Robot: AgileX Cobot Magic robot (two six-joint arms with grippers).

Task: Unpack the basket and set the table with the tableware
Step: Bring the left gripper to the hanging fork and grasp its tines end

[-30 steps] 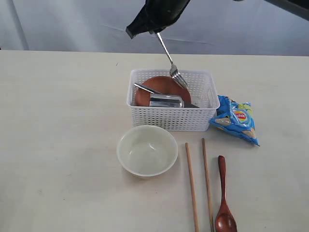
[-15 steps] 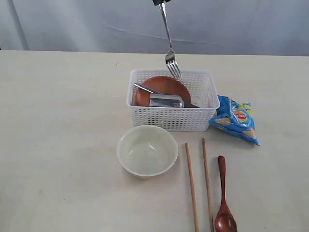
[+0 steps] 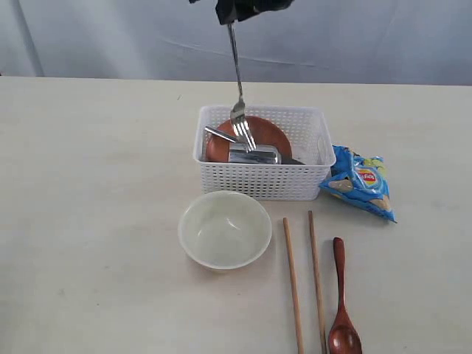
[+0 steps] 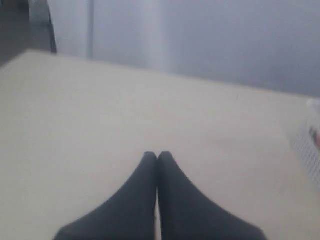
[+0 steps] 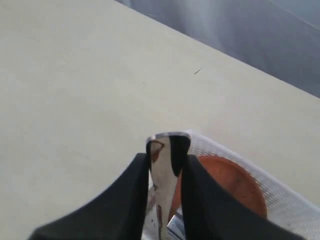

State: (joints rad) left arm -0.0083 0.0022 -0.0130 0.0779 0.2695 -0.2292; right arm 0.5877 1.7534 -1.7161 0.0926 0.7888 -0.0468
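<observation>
Broad pale counter (image 3: pixel 96 184), white basket (image 3: pixel 258 181) sitting mid-counter, cream bowl (image 3: pixel 225 230) just in front of it. Inside the basket lie the reddish plate (image 3: pixel 264 130) and steel cup (image 3: pixel 254 154). High above, the right tool (image 3: pixel 230 15) is clamped on the fork (image 3: pixel 237 81), which hangs tines-down directly beneath it, tips over the cup. The left tool (image 4: pixel 158 157) is pressed together, empty, over bare counter.

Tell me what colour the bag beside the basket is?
The bag is blue with a red-and-yellow logo, clearest in the exterior view.
</observation>
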